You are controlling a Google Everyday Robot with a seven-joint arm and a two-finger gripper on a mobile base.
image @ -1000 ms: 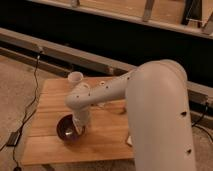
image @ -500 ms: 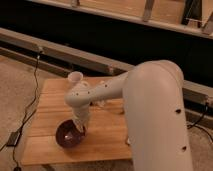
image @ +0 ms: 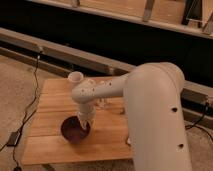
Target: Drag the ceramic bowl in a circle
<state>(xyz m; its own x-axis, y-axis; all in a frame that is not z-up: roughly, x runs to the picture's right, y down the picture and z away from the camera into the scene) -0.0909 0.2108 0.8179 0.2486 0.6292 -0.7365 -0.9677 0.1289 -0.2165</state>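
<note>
Wooden tabletop [image: 55, 100] holds the ceramic bowl [image: 72, 131] near its front edge; the gripper [image: 84, 122] sits at the rim, and I cannot tell its grip.

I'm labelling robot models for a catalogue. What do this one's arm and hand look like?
The arm is cream-white: thick, smooth, rounded shells with small dark dots and a round cap at one joint. No cables or lettering show on it. The hand, down at the rim of the ceramic bowl, is pale too and slimmer.

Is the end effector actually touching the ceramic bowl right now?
Cannot tell. In the camera view the end effector overlaps the rim of the ceramic bowl, but the contact point itself is hidden.
</note>
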